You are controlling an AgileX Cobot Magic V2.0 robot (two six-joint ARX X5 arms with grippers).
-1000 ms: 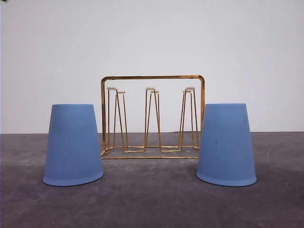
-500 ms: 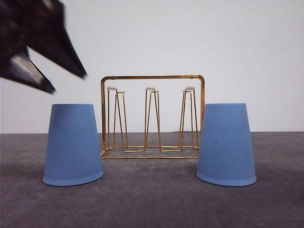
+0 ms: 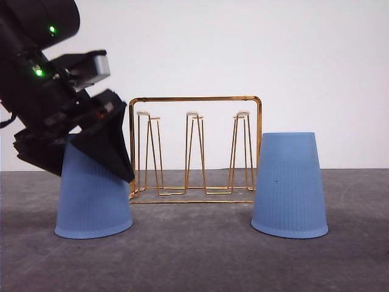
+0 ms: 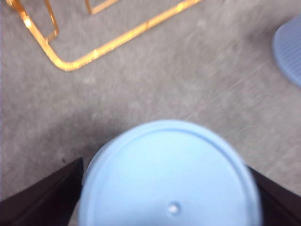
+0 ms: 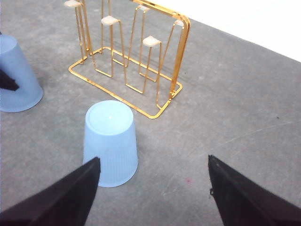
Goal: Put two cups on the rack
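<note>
Two light blue ribbed cups stand upside down on the grey table, the left cup [image 3: 91,204] and the right cup [image 3: 290,185], either side of the gold wire rack [image 3: 194,149]. My left gripper [image 3: 85,167] is open and lowered over the left cup's top [image 4: 169,174], with one dark finger [image 4: 42,200] on each side of it; I cannot tell whether they touch. My right gripper [image 5: 153,159] is open, hovering above and short of the right cup [image 5: 110,141]. The rack [image 5: 131,52] holds nothing on its white-tipped prongs.
A plain white wall rises behind the rack. The grey tabletop [image 3: 194,255] lies bare in front of the cups. In the left wrist view the rack's base corner [image 4: 66,61] lies just beyond the left cup.
My left arm has swung down from the upper left, and its open fingers now straddle the top of the left cup. The cups and the rack have not moved.
</note>
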